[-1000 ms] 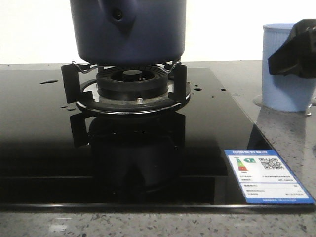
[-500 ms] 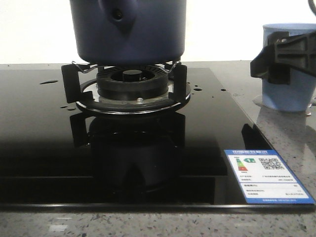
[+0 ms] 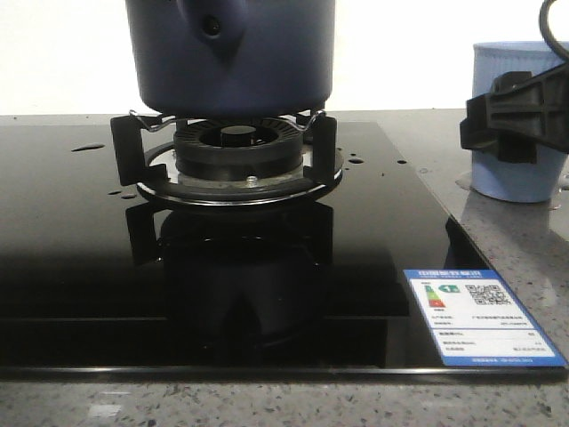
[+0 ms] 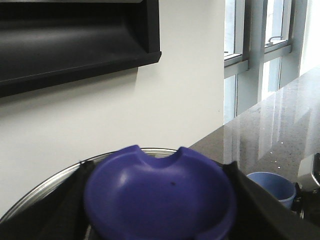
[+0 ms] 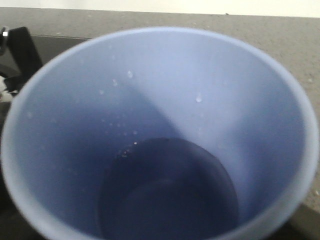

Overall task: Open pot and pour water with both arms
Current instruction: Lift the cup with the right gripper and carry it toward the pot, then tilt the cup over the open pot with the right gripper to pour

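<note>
- Grey speckled stone countertop (image 3: 516,267): carries a glossy black glass hob panel (image 3: 80,267) set flat on it.
- Hob panel: small shiny water drops (image 3: 356,161) scattered on it beside the burner; a white and blue energy label sticker (image 3: 480,318) lies at its near right corner.
- Pale blue ribbed plastic cup (image 3: 520,173): stands upright on the countertop, right of the panel, ringed by a thin wet patch (image 3: 465,183).

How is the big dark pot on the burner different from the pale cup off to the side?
The pot is dark navy, wide and smooth-walled; the cup is pale blue, narrower and ribbed. The pot sits raised on the burner stand, while the cup stands on the grey counter beside the glass hob. Both are blue, round and upright.
</note>
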Robot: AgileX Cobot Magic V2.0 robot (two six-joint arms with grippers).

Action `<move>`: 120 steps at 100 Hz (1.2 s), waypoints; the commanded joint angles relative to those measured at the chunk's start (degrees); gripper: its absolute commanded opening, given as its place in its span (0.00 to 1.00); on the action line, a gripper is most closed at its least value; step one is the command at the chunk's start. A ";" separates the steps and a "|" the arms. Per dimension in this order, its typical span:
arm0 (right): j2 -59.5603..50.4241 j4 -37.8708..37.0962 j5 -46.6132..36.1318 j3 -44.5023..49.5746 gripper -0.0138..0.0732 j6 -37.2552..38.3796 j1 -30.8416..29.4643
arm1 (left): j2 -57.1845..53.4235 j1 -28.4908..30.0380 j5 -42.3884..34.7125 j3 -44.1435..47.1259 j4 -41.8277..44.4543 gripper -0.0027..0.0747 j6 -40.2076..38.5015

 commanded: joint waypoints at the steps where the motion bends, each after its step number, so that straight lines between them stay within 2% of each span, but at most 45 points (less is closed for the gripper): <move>1: -4.06 -4.45 -4.22 -2.49 0.49 0.15 -0.01 | -1.14 0.06 -0.23 -1.79 -5.11 0.40 -0.42; 14: -7.77 -11.01 1.26 -7.29 0.49 0.15 -0.01 | -1.14 0.06 -0.23 -1.79 -5.11 0.40 -0.42; 30: -9.14 -17.79 12.83 -16.76 0.49 0.15 -0.01 | -1.14 0.06 -1.22 -1.79 -5.11 0.40 -0.42; 53: -7.37 -21.11 24.35 -30.58 0.49 0.05 -0.01 | -1.14 0.06 -2.38 -1.79 -5.11 0.40 -0.42; 74: -2.12 -27.39 35.54 -42.36 0.49 -0.35 -0.01 | -1.14 0.06 -4.95 -1.79 -7.68 0.40 -0.42; 93: 2.62 -31.82 40.56 -49.75 0.49 -4.28 2.11 | -1.14 0.06 -5.10 -1.79 -7.68 0.40 -0.42; 103: 4.31 -34.61 41.26 -51.92 0.49 -7.06 3.93 | -1.14 0.06 -5.10 -1.79 -7.68 0.40 -0.42; 120: 7.26 -41.81 41.01 -53.95 0.49 -7.19 6.99 | -1.14 0.06 -5.10 -1.79 -7.68 0.40 -0.42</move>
